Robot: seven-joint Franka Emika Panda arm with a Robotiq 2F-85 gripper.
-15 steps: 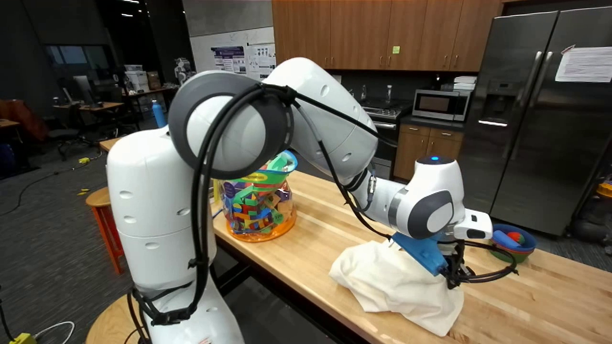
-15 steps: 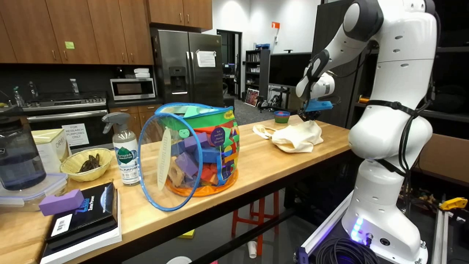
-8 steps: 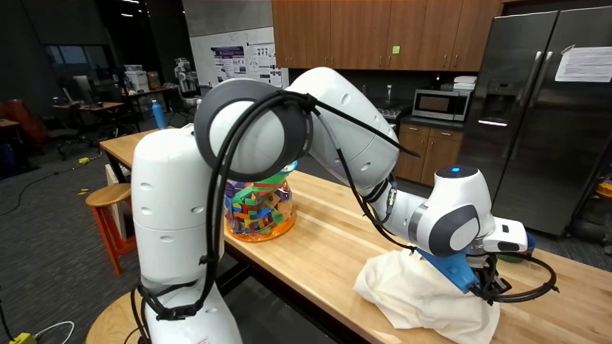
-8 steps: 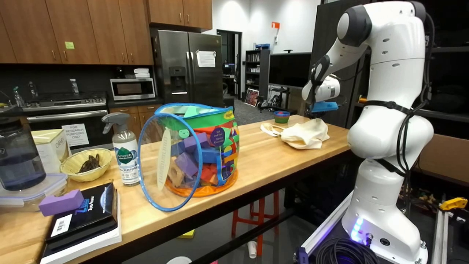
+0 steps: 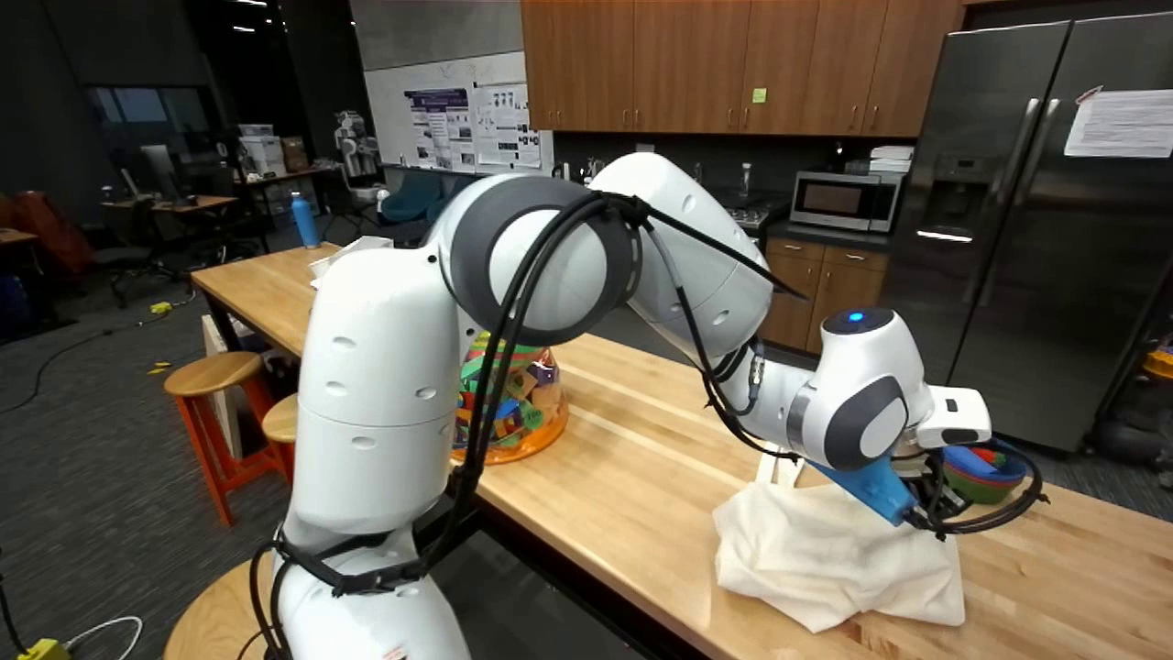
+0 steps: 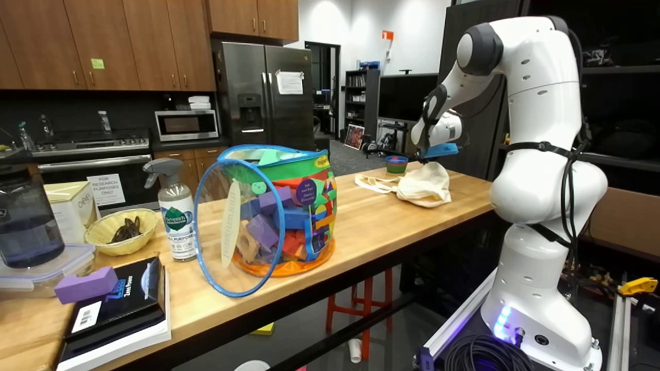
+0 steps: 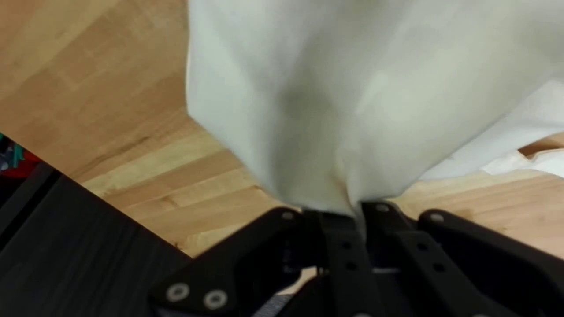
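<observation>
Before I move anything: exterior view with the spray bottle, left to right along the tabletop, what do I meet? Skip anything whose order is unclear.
Dark jug → yellow basket → spray bottle → see-through bag of coloured blocks → cream cloth bag.

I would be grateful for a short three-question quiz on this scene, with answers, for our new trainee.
1. What is the gripper holding?
2. True or false: in an exterior view, the spray bottle stands upright between the yellow basket and the toy-block bag.
3. What colour is the base of the toy-block bag? A) blue, B) green, C) orange.

Key:
1. A cream cloth bag, pinched in its closed jaws.
2. True.
3. C, orange.
</observation>
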